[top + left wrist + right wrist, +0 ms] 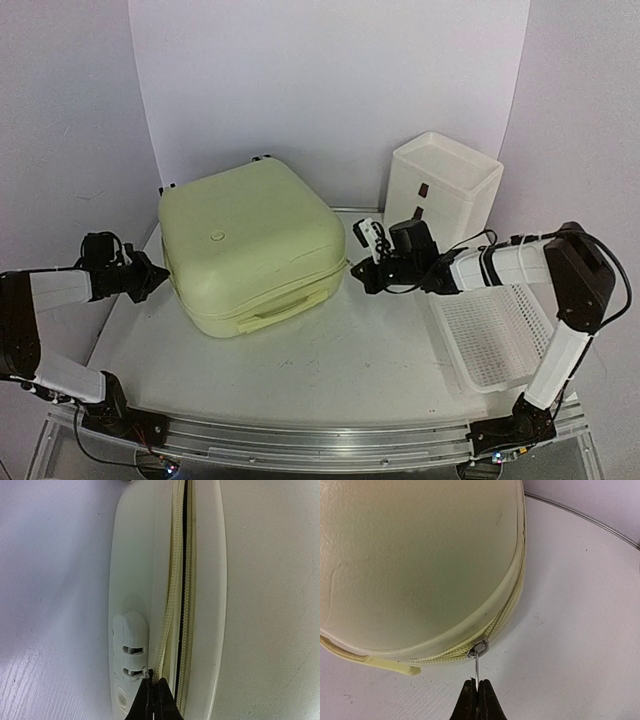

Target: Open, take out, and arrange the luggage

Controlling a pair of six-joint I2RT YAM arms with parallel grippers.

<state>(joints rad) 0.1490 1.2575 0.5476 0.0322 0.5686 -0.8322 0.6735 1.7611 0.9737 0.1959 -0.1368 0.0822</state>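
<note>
Left pincer (158, 273) fully closed at the left zip seam (182, 580), can't tell if it holds anything. Luggage (250, 245): pale yellow-green hard shell, rounded corners, flat on counter (330, 370) left of centre, seam gapped. Right pincer (358, 270) closed on zip pull (476, 666).

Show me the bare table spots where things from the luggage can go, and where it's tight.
Widest bare patch: table in front of the luggage, up to the near rail. Crowded: right side, where the right gripper, pinching the zipper pull, the mesh basket and drawer box cluster. The left gripper fills the narrow left strip.
</note>
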